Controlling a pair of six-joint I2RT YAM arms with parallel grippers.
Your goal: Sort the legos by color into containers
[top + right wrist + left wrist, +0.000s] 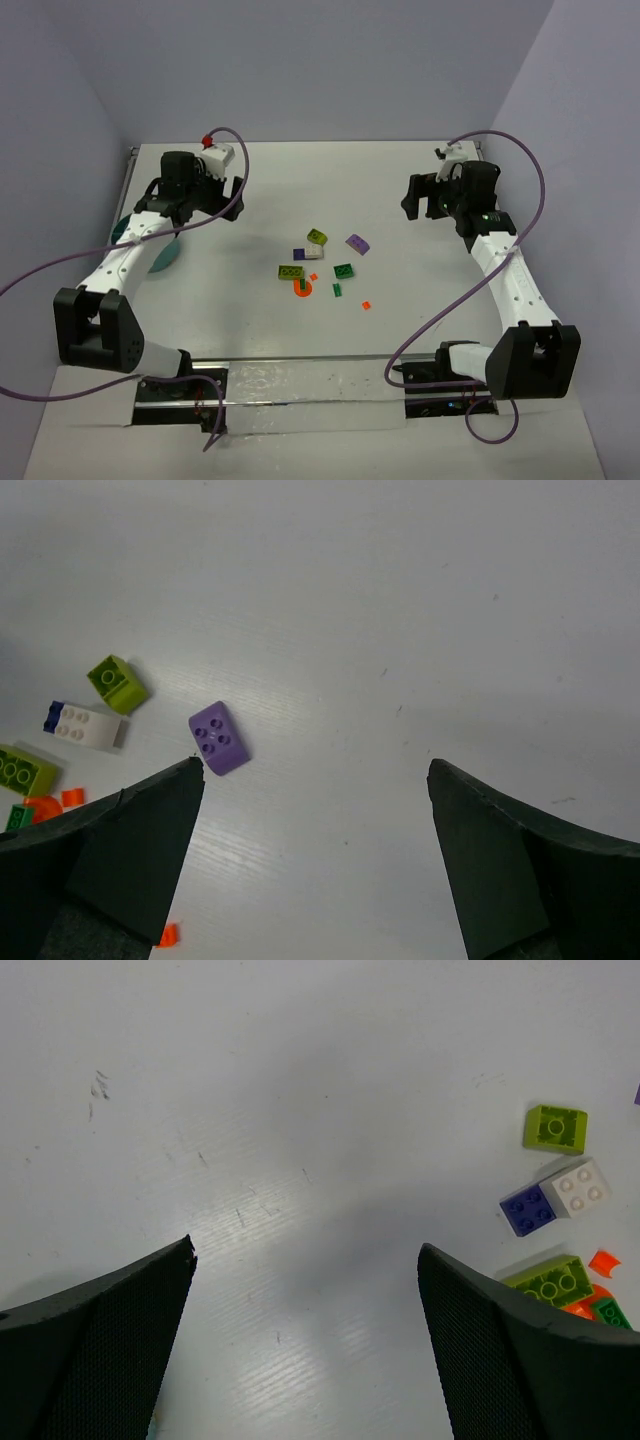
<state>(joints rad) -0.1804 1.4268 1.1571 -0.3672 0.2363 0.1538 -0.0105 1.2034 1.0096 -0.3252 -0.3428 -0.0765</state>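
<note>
Top view: the legos (320, 262) lie scattered between the left gripper (232, 195) and right gripper (412, 196). The bowl (165, 255) sits partly under the left arm.

Left wrist: fingers (110, 1350) spread wide, holding nothing, with legos (560, 1190) outside one finger.

Right wrist: fingers (110, 860) spread wide, holding nothing. A purple brick (218, 738) lies just off one fingertip.

White table (330, 190), faintly scuffed, plain lavender-grey walls (300, 60) on three sides; soft glare on its surface

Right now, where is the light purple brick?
Top view: the light purple brick lies near the middle of the table, just right of the small lime green brick.
</note>
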